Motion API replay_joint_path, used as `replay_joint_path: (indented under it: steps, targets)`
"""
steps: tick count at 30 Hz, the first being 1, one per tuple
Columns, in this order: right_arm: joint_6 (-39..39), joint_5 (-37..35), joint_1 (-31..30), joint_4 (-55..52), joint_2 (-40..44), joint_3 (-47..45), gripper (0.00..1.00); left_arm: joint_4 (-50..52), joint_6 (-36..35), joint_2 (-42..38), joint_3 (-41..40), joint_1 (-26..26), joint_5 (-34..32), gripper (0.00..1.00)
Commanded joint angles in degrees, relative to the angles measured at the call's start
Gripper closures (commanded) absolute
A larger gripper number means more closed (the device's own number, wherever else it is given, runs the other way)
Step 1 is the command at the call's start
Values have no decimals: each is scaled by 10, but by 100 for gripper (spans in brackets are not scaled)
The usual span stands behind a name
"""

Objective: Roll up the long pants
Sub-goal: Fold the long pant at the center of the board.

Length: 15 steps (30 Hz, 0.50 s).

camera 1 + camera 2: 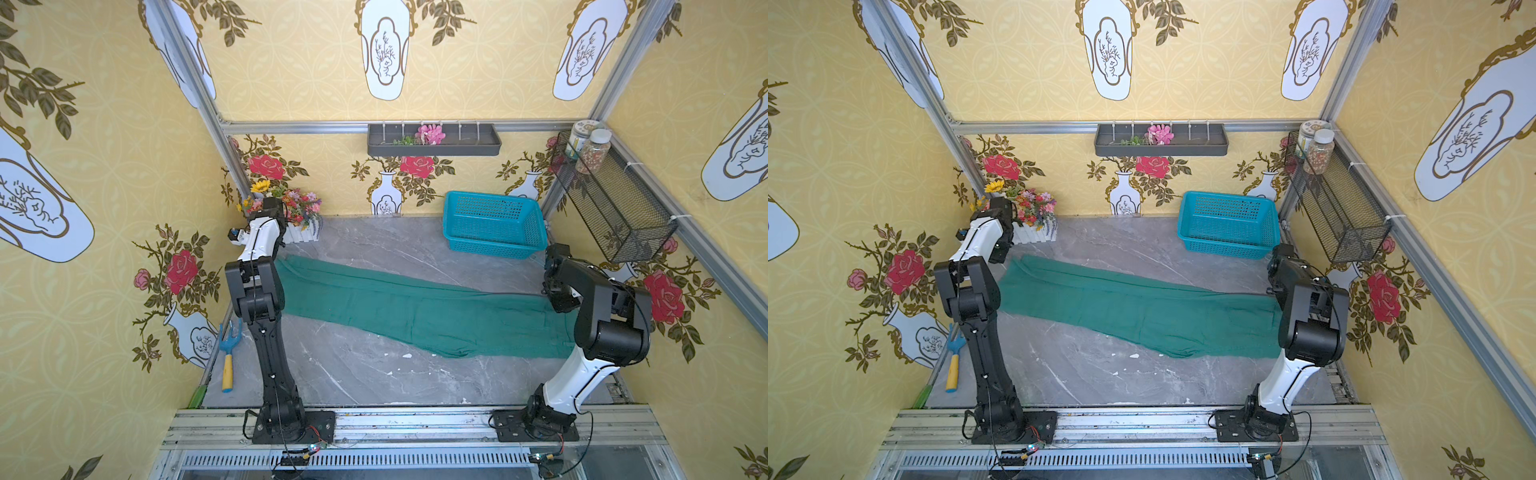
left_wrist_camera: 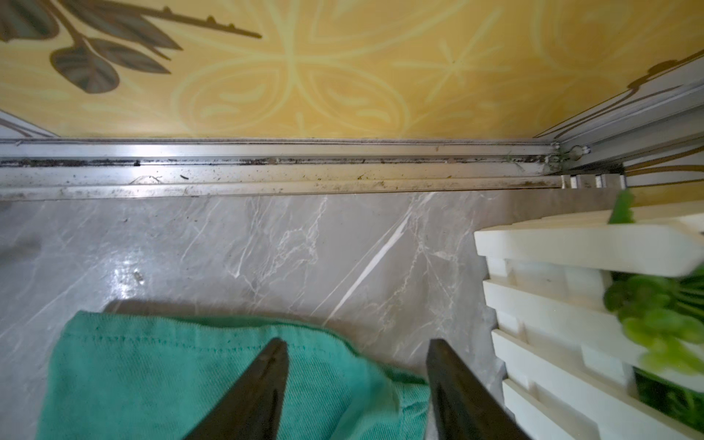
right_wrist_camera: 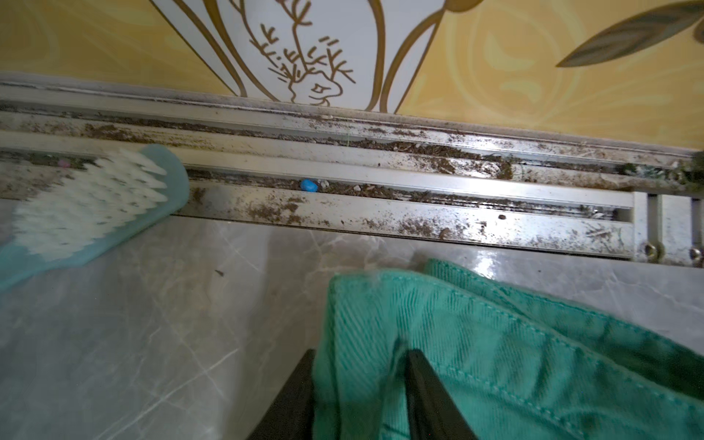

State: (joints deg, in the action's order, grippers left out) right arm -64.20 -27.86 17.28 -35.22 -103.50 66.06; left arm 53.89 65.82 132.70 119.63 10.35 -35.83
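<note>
Writing: a clear plastic jar with a patterned lid (image 1: 583, 134) and a clear jar of brownish bits (image 1: 595, 156) stand on the black wire-mesh shelf (image 1: 615, 208) above the worktop's right edge. Any label print is too small to read.

The long dark teal-green fabric pants (image 1: 415, 307) (image 1: 1142, 307) lie flat and unrolled, slanting across the grey marble-look worktop (image 1: 365, 374). They run from the left edge near the far-left corner to the right edge. In both top views each end runs under an arm, so both claws are hidden there.

In its wrist view, the left gripper (image 2: 357, 343) has its fingers wide apart with nothing gripped. One fingertip is over the stitched hem of the pants (image 2: 152, 373). The other is over bare worktop, near the white slatted flower box (image 2: 552, 304). Touching or hovering: cannot tell.

In its wrist view, the right gripper (image 3: 362, 354) has its fingers part-way apart. A raised fold of pants (image 3: 533, 362) sits in the gap and looks loose, not squeezed. The finger bases are cut off by the frame.

A pale blue brush with white bristles (image 3: 87, 213) is blurred and cut off, lying against the dirty aluminium rail (image 3: 381, 217). A small blue blob (image 3: 309, 185) sits in the rail groove; cannot identify it.

The turquoise plastic mesh basket (image 1: 490, 245) is at the far-right corner, apart from the pants. The blue hand fork with yellow handle (image 1: 227, 357) is at the left edge.
</note>
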Motion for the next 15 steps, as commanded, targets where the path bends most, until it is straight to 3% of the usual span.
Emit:
replay_joint_path:
  steps: [1, 5, 8, 15]
  targets:
    - [35, -2, -3, 30, 17, -1, 49, -17, -20, -19, -5, -1, -14, 9]
    - [86, 2, -11, 46, 53, -19, 36, -19, -30, -60, -13, -1, -20, 3]
    - [127, 8, -21, 60, 90, -49, 29, -26, -41, -102, -42, -1, -13, 4]
    - [204, 52, -88, 38, 166, -84, 29, -47, -82, -212, -161, -13, 8, 23]
